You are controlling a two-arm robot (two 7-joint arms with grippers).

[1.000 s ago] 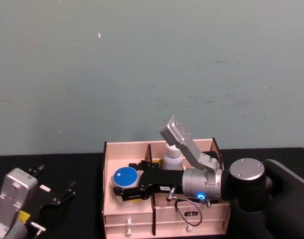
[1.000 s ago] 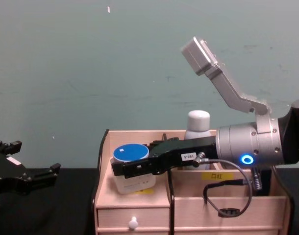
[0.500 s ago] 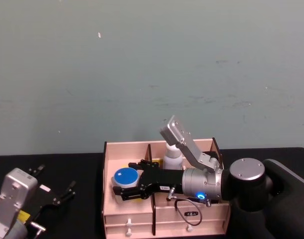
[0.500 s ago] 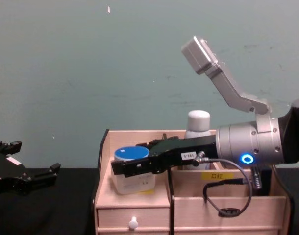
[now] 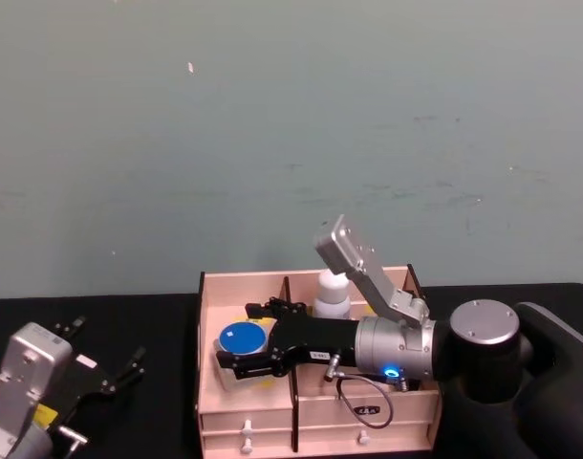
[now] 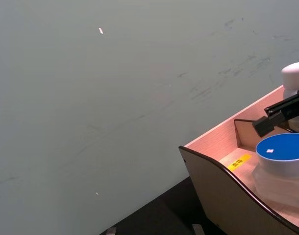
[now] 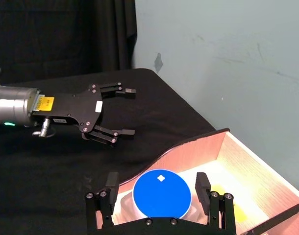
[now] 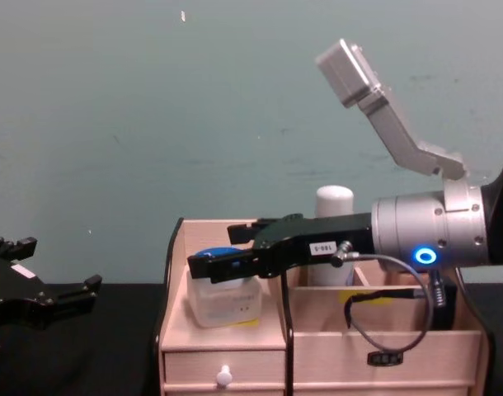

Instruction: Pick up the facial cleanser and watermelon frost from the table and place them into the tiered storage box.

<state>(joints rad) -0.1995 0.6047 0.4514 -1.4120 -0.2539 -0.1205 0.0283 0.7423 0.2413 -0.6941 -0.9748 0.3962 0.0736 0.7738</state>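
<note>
Blue-lidded and squat, the jar (image 5: 240, 352) stands in the box's (image 5: 207, 397) left compartment, directly under the right gripper (image 5: 244, 338). In the right wrist view the gripper's (image 7: 158, 193) two fingers (image 7: 203, 188) stand spread on either side of the blue lid (image 7: 161, 193), with a gap showing between each finger and the lid, so it grips nothing. From the chest view the gripper (image 8: 227, 257) sits level with the lid's top, while the jar's (image 8: 223, 299) pale body rests on the compartment floor below it; whether the fingers brush the lid's rim there is hard to judge.

Behind the gripper, toward the box's back wall and a compartment over, a white bottle (image 5: 332, 293) stands upright, its rounded cap (image 8: 334, 200) rising above the gripper's black body. A yellow label (image 7: 230, 206) lies on the compartment floor just beyond the jar. Below the gripper, at the box's front, is a small drawer with a white knob (image 8: 224, 377).

Well off to the gripper's far side, the left gripper (image 5: 108, 379) rests low over the black table (image 5: 158, 382), its fingers (image 7: 116, 132) spread apart and holding nothing; in the right wrist view it (image 7: 110, 113) lies apart from the box (image 7: 188, 147).
</note>
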